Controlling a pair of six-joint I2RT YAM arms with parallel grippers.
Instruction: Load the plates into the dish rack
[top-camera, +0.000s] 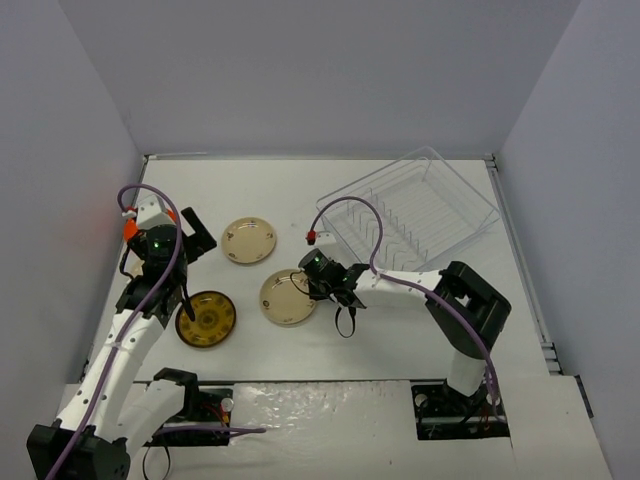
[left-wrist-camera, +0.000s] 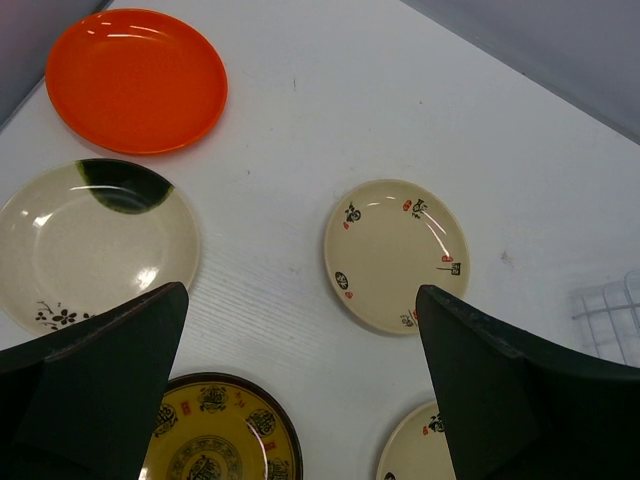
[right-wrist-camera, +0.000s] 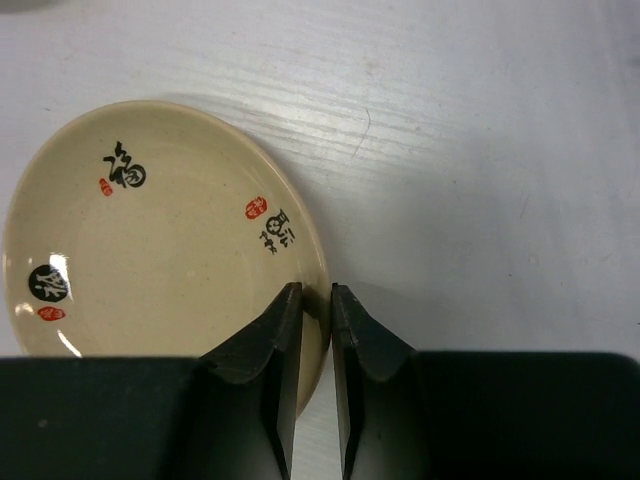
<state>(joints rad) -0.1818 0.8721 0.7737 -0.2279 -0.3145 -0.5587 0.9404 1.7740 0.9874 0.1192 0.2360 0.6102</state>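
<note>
The right end effector (right-wrist-camera: 315, 300) pinches the rim of a glossy round cream plate (right-wrist-camera: 150, 240), seemingly flat on the desk (right-wrist-camera: 480, 150). The left end effector (left-wrist-camera: 300, 292) gapes wide. The clear ribbed rack (top-camera: 478, 205) sits far right.

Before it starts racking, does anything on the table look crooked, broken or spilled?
Only the dish rack sits askew on the table. The plates lie flat and look whole; the right gripper pinches the rim of one cream plate.

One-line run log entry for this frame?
left pincer: open, hovering over table | right pincer: shut on cream plate rim, plate on table | dish rack: empty
</note>
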